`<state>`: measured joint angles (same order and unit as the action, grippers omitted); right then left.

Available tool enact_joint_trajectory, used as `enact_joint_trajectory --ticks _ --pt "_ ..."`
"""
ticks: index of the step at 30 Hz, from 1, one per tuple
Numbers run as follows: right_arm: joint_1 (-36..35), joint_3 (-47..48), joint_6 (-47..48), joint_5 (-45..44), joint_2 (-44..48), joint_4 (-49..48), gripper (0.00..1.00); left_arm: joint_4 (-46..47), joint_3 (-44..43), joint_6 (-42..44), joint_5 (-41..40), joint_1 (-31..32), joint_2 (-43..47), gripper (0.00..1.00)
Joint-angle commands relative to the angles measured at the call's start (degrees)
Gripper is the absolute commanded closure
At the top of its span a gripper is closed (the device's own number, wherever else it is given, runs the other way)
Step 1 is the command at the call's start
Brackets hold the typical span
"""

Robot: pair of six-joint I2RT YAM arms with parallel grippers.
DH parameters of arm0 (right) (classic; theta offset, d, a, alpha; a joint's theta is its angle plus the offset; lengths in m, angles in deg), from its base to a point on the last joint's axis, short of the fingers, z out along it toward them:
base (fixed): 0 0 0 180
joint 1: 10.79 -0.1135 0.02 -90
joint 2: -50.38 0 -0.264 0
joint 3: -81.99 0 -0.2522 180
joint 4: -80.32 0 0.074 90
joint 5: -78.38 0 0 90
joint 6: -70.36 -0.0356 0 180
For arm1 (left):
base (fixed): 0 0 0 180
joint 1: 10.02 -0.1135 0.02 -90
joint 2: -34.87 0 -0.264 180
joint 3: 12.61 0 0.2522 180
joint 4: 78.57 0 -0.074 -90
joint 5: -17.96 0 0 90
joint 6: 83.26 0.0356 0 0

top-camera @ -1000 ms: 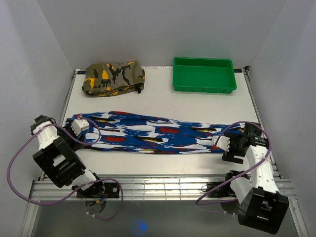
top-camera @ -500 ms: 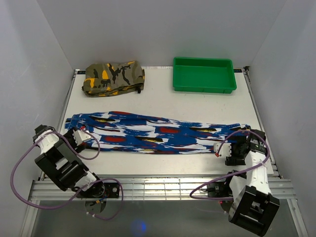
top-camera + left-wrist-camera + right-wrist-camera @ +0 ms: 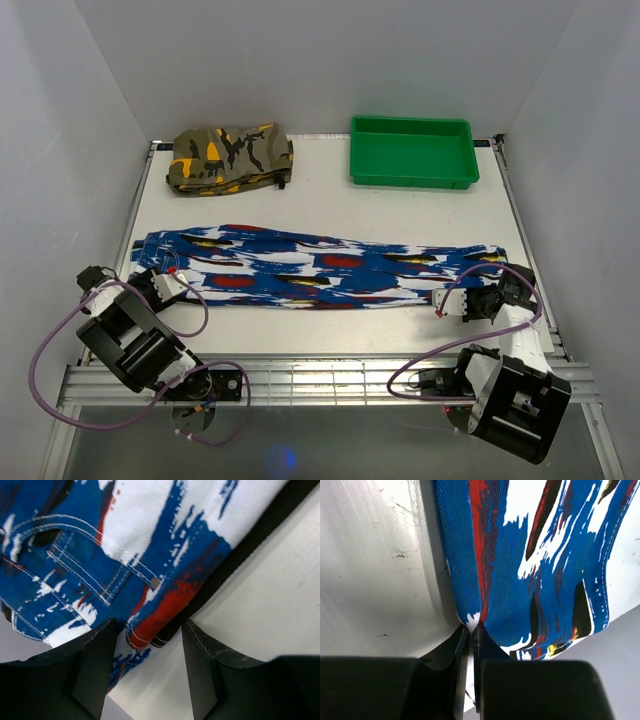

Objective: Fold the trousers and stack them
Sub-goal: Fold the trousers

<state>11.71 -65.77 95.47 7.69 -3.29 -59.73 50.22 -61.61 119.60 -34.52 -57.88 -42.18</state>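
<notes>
Pinching a hem corner of the trousers, the right gripper is clamped; the left gripper, jaws apart astride the waistband edge, should close deep on fabric stretched flat across the table before both lift.

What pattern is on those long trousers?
The trousers are blue with white, red, black streaks; top view.

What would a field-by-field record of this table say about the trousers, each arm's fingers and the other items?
trousers: laid out long, left to right, on the table
left fingers: apart, straddling the waist-end corner
right fingers: closed, pinching the edge of the opposite end
camouflage garment: folded, far left
green tray: far right
</notes>
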Motion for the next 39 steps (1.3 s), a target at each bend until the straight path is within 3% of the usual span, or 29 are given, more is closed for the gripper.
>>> enact_joint_trajectory --ticks 1,8,9,10,12,18,26,30,39 --pt "0.09 1.11 4.17 2.48 -2.49 4.39 0.92 8.53 4.92 19.87 -2.11 0.04 -2.58 0.39" --pt "0.09 6.30 -0.67 3.63 -2.93 7.37 0.92 5.20 2.39 16.08 3.61 0.04 -0.55 0.78" --pt "0.09 7.18 -2.94 3.89 -2.84 8.16 0.92 4.50 1.33 14.16 4.66 0.04 -0.03 0.82" --pt "0.09 9.10 -4.27 4.68 -2.93 8.34 0.92 1.80 0.01 13.01 6.76 0.04 0.06 0.93" --pt "0.00 11.22 -7.86 5.12 -3.11 8.78 0.92 -0.42 -4.89 6.81 9.40 0.04 0.33 1.00" --pt "1.49 19.74 -16.05 6.97 -5.56 9.49 0.92 -6.05 -16.07 -9.04 14.34 -0.13 -0.90 1.00" --pt "5.09 26.60 -17.82 8.11 -7.15 12.99 0.92 -9.12 -22.23 -16.34 15.39 -1.27 -0.73 1.00" --pt "10.44 30.73 -14.49 10.92 -5.13 18.60 0.92 -13.34 -27.33 -20.56 18.02 -4.43 1.20 1.00" --pt "30.31 39.52 -2.70 21.73 0.67 34.35 0.92 -23.53 -36.36 -21.38 30.85 -26.04 6.39 1.00"
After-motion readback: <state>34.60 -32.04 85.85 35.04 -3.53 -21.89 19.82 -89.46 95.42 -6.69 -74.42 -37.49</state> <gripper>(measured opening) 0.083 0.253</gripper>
